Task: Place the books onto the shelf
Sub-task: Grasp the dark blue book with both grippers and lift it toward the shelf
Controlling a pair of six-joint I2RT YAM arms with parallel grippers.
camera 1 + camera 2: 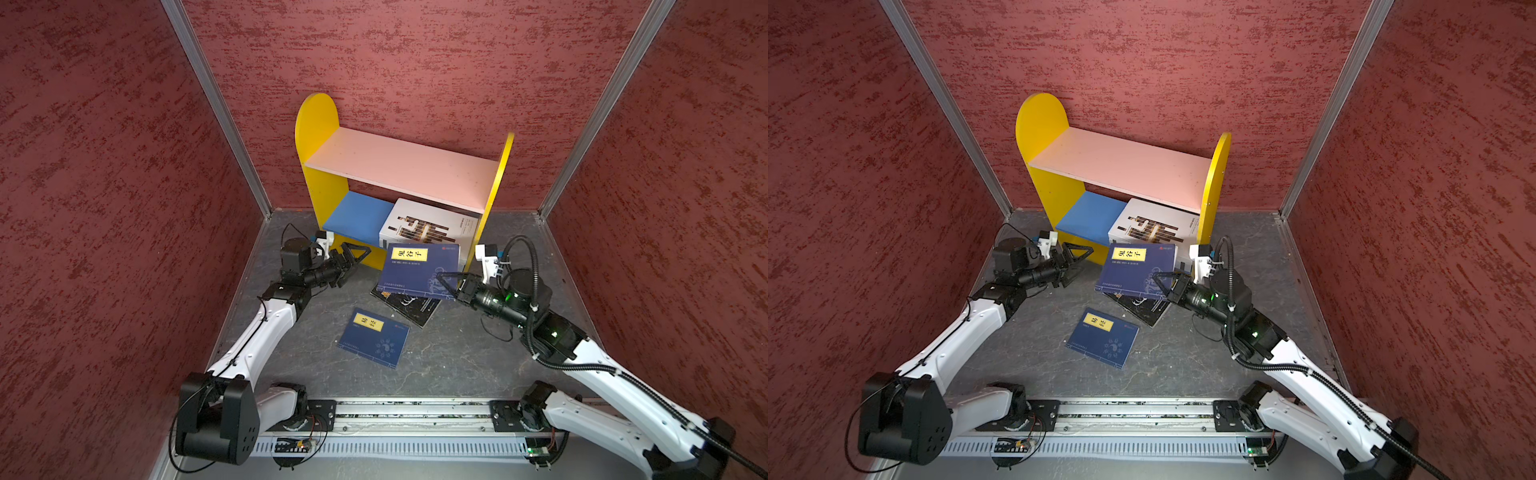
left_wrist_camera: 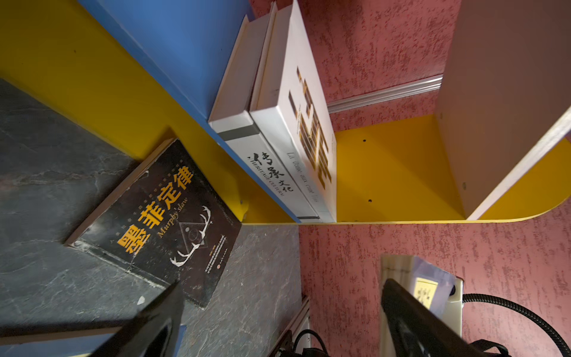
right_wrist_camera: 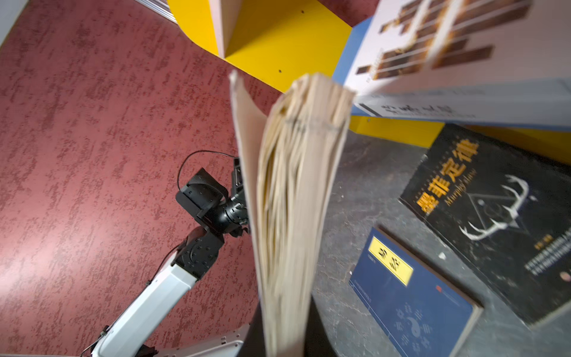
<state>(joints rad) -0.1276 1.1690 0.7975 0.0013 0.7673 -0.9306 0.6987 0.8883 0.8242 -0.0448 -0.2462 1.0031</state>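
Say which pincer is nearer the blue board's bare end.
Left. The left pincer hangs open just before the blue board; the right pincer grips a navy book before its other end.

Red textured walls (image 1: pixel 415 62) — dark floor (image 1: pixel 449 365), perhaps stone; metal posts (image 1: pixel 219 108).

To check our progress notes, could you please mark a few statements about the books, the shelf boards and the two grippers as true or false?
1. The right gripper grips a navy book. True.
2. The left gripper is shut on the black book. False: it is open and empty, and the black book lies on the table.
3. Two white books lie stacked on the blue lower board. True.
4. A book stands on the pink upper board. False: nothing is on it.
5. The other navy book lies on the lower board too. False: it lies flat on the table.
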